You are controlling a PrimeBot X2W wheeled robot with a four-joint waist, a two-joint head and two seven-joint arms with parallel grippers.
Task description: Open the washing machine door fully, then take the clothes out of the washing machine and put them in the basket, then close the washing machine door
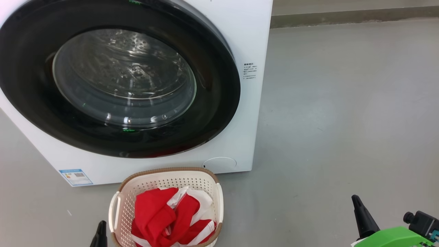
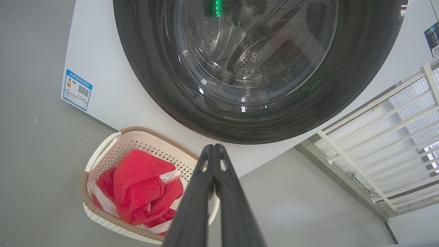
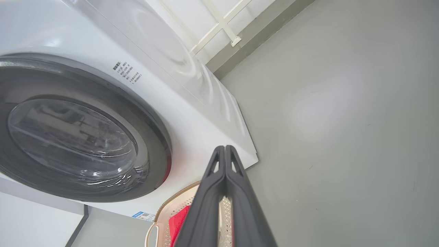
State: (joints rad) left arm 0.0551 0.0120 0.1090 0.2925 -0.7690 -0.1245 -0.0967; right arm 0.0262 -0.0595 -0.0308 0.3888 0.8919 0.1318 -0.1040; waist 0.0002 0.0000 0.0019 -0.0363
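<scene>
The white washing machine (image 1: 240, 41) stands on the floor with its round black-ringed door (image 1: 31, 103) lying flat against the front, shut. Through the glass I see the steel drum (image 2: 253, 58). The cream basket (image 1: 137, 185) sits on the floor just in front of the machine, holding the red and white clothes (image 1: 161, 212). My left gripper (image 1: 101, 224) is low beside the basket's left side, shut and empty; its fingers (image 2: 214, 149) press together. My right gripper (image 1: 355, 199) is off to the right over bare floor, shut with nothing in it, fingers (image 3: 224, 151) closed.
Grey floor (image 1: 343, 120) stretches to the right of the machine. A white railing (image 2: 394, 113) and a wall skirting (image 1: 353, 15) stand behind and beside the machine. A blue label (image 1: 75, 176) marks the machine's lower left corner.
</scene>
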